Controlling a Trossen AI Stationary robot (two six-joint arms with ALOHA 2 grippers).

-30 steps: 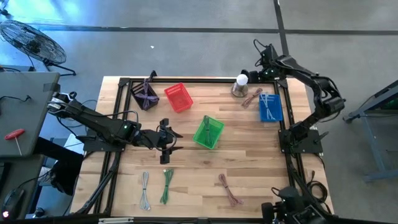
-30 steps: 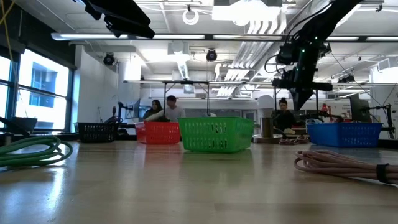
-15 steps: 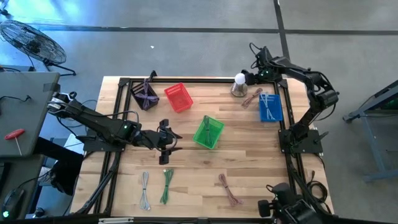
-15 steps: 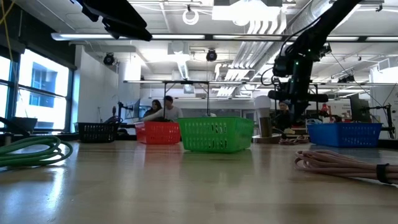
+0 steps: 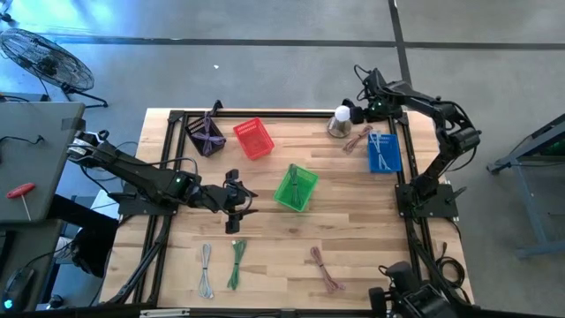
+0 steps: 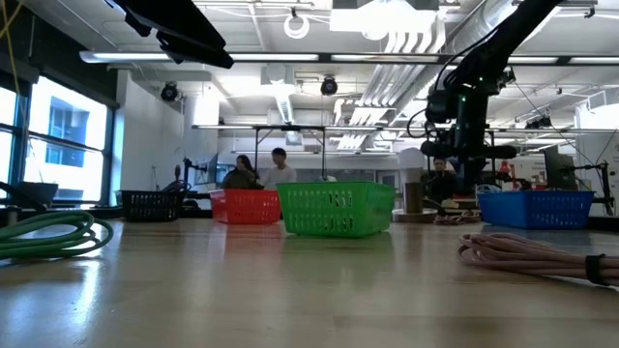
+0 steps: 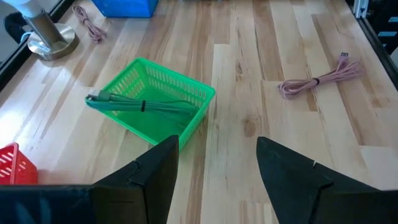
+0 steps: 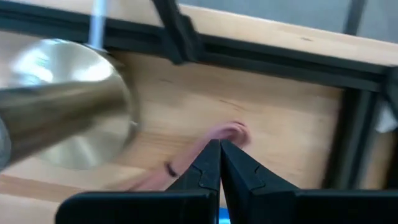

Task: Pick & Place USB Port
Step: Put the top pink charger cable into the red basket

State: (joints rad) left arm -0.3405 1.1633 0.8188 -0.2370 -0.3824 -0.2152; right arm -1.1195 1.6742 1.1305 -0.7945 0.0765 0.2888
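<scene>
Up at the far right corner of the tabletop (image 5: pixel 353 221), the right hand (image 5: pixel 357 112) hangs with its fingers (image 8: pixel 208 168) pressed together and nothing between them, just above a pink cable (image 5: pixel 357 137) lying beside a metal lamp base (image 5: pixel 339 126) and a blue basket (image 5: pixel 383 152). Farther off, the left hand (image 5: pixel 243 201) hovers mid-table with its fingers (image 7: pixel 149 180) spread apart, empty, facing a green basket (image 7: pixel 152 106) that holds a green cable (image 7: pixel 140 106). Beyond it another pink cable (image 7: pixel 317 79) lies loose.
</scene>
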